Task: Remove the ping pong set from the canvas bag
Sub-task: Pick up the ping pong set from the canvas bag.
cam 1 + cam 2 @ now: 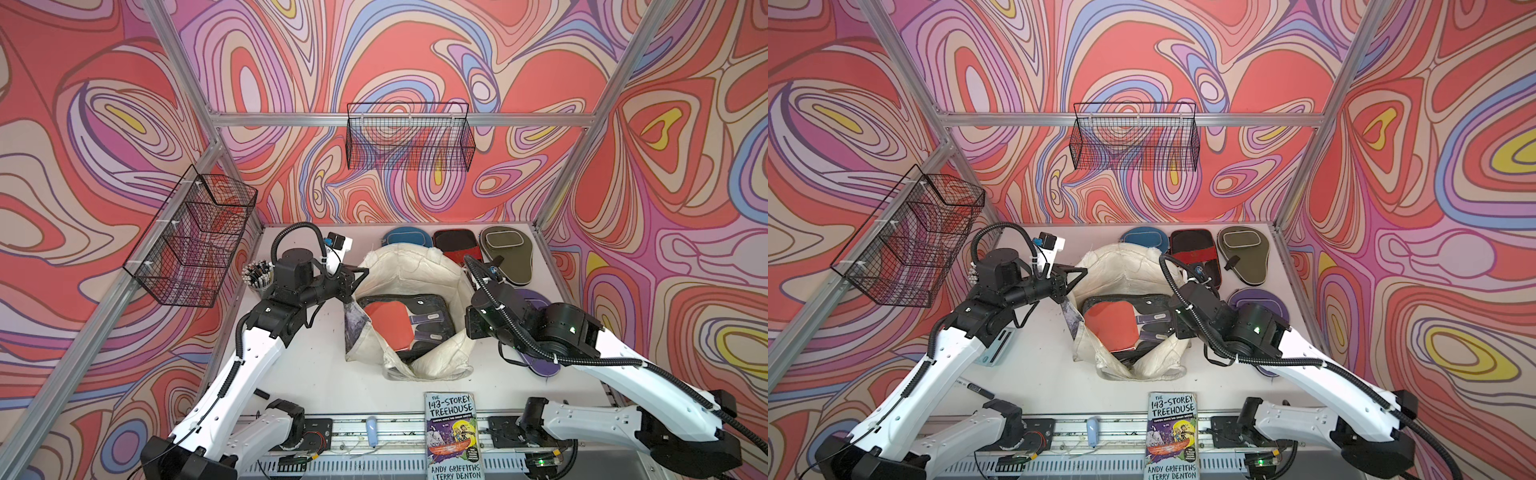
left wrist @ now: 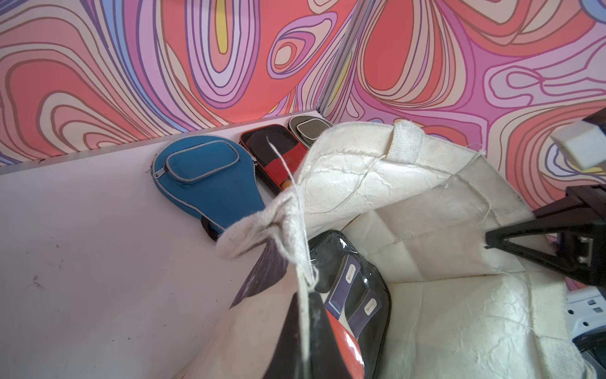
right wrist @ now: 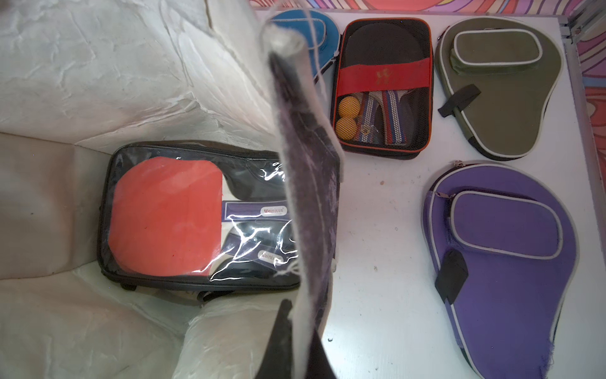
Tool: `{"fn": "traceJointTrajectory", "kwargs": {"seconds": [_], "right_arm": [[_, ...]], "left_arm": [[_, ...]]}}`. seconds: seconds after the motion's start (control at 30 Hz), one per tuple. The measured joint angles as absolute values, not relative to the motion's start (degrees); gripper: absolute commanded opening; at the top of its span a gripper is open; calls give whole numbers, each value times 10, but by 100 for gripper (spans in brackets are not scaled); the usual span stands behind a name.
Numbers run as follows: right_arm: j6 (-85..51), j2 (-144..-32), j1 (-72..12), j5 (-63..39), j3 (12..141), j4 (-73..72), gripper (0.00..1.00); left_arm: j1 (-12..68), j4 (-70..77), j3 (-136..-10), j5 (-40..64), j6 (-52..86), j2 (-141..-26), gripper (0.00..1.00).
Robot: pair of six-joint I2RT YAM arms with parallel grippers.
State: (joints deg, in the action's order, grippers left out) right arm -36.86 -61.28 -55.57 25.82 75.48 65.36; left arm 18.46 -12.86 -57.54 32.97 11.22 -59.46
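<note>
At mid-table, left gripper [image 1: 347, 300] and right gripper [image 3: 300, 344] each pinch an opposite rim of the canvas bag [image 1: 411, 270] — apparently to spread its mouth — with one clear paddle pack [image 1: 399, 322] lying inside; the olive case [image 1: 505, 253] and others sit outside, far right.

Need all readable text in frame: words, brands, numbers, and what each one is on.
"THE 143-STOREY TREEHOUSE": book cover, title.
"ANDY GRIFFITHS & TERRY DENTON": same cover, bottom edge.
"Weinixun": label on a paddle handle in the clear pack inside the canvas bag; the second handle label reads only partly.
Unreadable: the book's subtitle and small print; the gold mark on the red band of the mesh case.
</note>
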Motion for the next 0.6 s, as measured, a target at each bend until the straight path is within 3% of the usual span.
{"fn": "traceJointTrajectory", "kwargs": {"seconds": [0.13,0.2,0.37,0.6], "right_arm": [[-335,-611,-555,258,769,637,64],[-306,-613,-555,249,789,633,96],[-214,-645,-555,205,862,608,98],[-76,-740,-555,69,892,552,98]], "left_arm": [[194,-124,-575,339,112,-597,0],[195,-122,-575,342,112,-597,0],[195,-121,-575,349,116,-597,0],[196,-115,-575,361,123,-597,0]]}}
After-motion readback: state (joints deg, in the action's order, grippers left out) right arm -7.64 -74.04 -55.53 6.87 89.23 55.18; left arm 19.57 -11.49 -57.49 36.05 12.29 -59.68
